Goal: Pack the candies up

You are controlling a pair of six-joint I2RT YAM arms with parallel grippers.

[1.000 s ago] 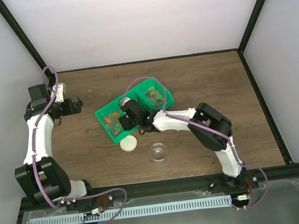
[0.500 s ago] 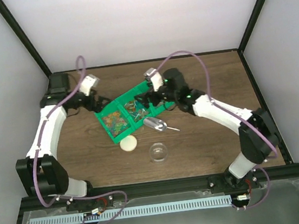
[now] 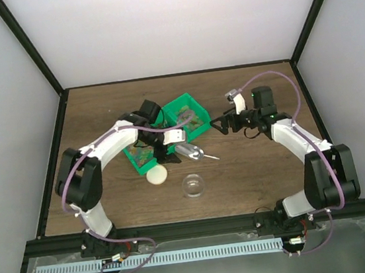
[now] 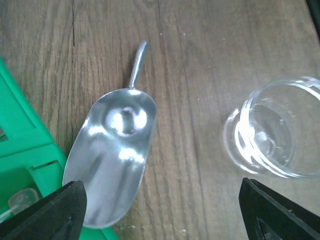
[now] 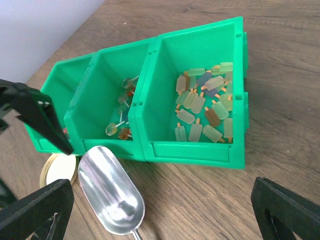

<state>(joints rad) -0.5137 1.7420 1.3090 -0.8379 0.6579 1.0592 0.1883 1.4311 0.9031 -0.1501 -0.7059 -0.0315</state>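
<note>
Mixed-colour candies show in the near-left compartment of the green bin row, partly under my left arm. A metal scoop lies on the table by the bins' front wall, mouth toward them. My left gripper hangs open just above the scoop's mouth, holding nothing. The clear jar stands lidless. My right gripper is open and empty, right of the bins.
Popsicle-shaped sweets fill the right compartment and a few lollipops lie in the middle one. A tan lid rests flat beside the bins' left end. Black frame rails border the table.
My right gripper opened, left the scoop on the table and drew back to the right. My left arm swung in from the far left over the bins to the scoop.
</note>
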